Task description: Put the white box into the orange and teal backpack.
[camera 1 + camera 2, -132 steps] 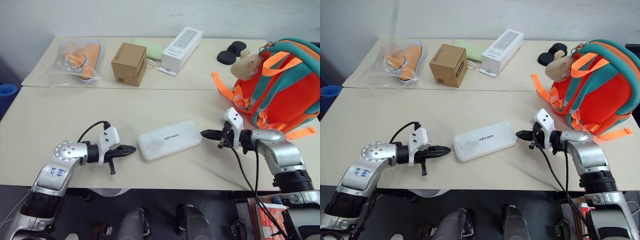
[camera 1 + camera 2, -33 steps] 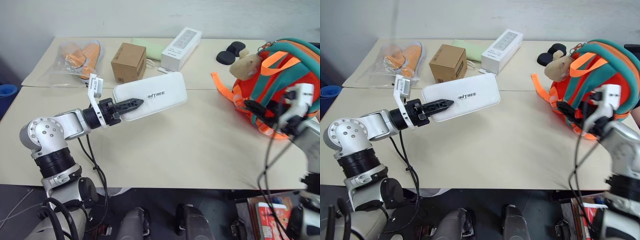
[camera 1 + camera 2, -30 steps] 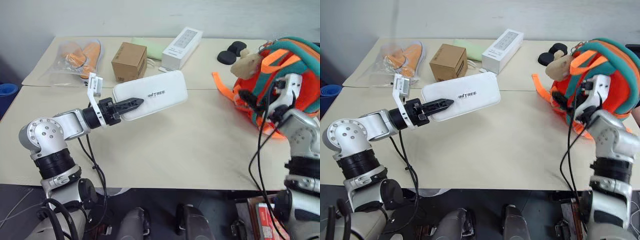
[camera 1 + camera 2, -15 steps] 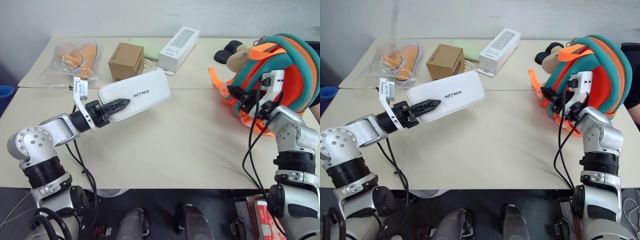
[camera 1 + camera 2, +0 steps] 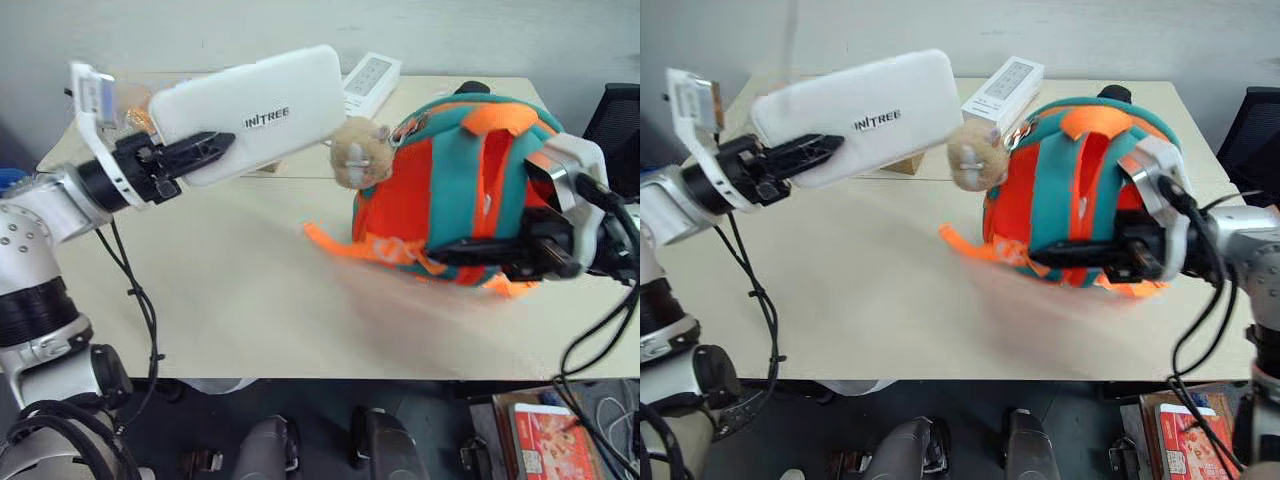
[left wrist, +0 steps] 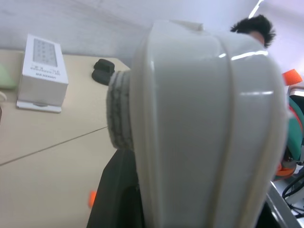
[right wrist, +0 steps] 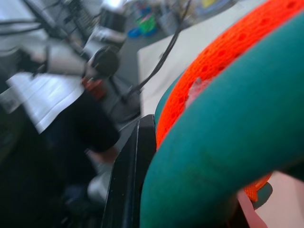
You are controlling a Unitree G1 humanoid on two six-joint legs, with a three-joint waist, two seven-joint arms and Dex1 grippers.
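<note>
1. Clamping a lower band of the orange and teal backpack (image 5: 450,190), the right gripper (image 5: 480,256) has dragged it from the table's far right edge toward the middle.
2. The left gripper (image 5: 205,152), closed on the white box (image 5: 255,108), has raised it higher, beside the bag's plush toy (image 5: 352,152).
3. Bag and box now sit close; no opening shows yet.
4. The box is flat, rounded, dark-lettered.

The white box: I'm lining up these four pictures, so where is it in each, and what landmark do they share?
Left eye view: white box upper left, held by the left gripper.
Right eye view: upper left.
Left wrist view: close up, across the middle.
Right wrist view: I cannot make it out.
Shared landmark: the orange and teal backpack, also.
</note>
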